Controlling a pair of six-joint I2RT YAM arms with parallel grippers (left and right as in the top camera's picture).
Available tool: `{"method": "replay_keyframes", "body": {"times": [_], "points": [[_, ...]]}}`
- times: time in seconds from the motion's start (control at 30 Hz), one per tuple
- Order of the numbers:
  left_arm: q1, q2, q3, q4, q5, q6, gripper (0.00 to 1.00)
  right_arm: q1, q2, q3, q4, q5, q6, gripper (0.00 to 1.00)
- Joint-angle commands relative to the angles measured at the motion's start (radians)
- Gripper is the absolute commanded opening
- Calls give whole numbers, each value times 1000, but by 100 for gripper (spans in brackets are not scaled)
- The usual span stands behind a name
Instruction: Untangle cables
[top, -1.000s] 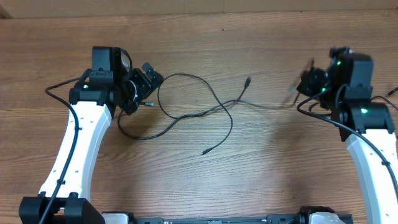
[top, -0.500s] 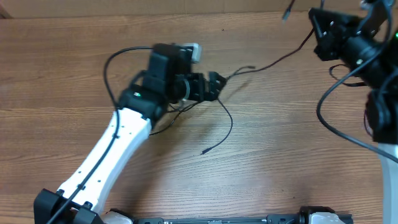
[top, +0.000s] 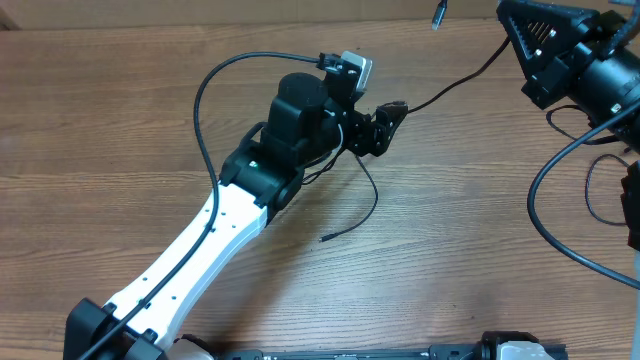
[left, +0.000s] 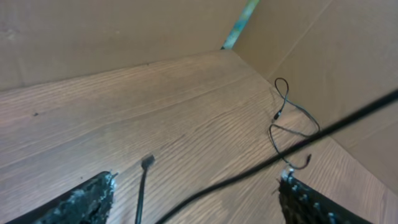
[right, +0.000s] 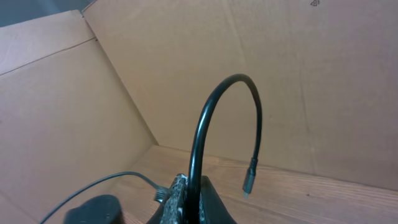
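Observation:
One thin black cable (top: 450, 88) runs taut from the table's middle up to my right gripper (top: 512, 30) at the far right, which is shut on it. In the right wrist view that cable (right: 205, 118) arcs over the gripper (right: 194, 199) and its plug (right: 249, 180) hangs free. My left gripper (top: 385, 128) stands open around the same cable (left: 261, 168), which crosses diagonally between its fingers (left: 87, 202) without touching them; the gripper's middle (left: 198, 178) is well above the wood. A second cable end (left: 146, 168) lies beside it. Another strand (top: 368, 195) curls toward the front.
Cardboard walls (left: 323, 50) close off the back and right of the wooden table (top: 470, 250). A thin black cord (left: 286, 118) lies near the right wall. The left arm's own thick wire (top: 205, 110) loops over the table's left half.
The left arm swung from the table's left to the middle, bringing its open fingers around the taut cable. The right gripper pulled its cable end up toward the far right corner.

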Motion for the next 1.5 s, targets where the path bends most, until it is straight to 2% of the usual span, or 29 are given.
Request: {"method": "replay_keyframes", "body": {"times": [0.0, 0.27, 0.53, 0.77, 0.8, 0.87, 0.93, 1.17, 1.2, 1.37, 1.47], "points": [[-23, 69, 8, 33, -17, 6, 82, -3, -13, 37, 3, -20, 15, 4], [-99, 236, 8, 188, -10, -17, 80, -3, -13, 37, 26, -27, 21, 5], [-116, 392, 8, 38, -47, -16, 75, -18, -12, 60, 150, 10, 19, 8], [-117, 415, 8, -134, -47, -15, 68, -131, -11, 101, 248, 138, 22, 4], [-117, 415, 8, -150, -47, -15, 65, -146, -11, 101, 236, 138, 22, 4], [-114, 415, 8, -173, -63, -15, 56, -167, -4, 101, 185, 138, 22, 6], [-106, 415, 8, -193, -102, -14, 49, -177, 8, 101, 121, 138, 22, 13], [-37, 381, 11, -290, -122, -8, 42, -177, 66, 101, -106, 146, 21, 46], [-22, 365, 11, -310, -122, -8, 42, -177, 80, 101, -147, 146, 21, 49], [75, 214, 12, -408, -122, -8, 62, -165, 182, 100, -412, 145, 21, 53], [129, 116, 12, -439, -122, -17, 63, -124, 270, 96, -560, 145, 2, 56]]}}
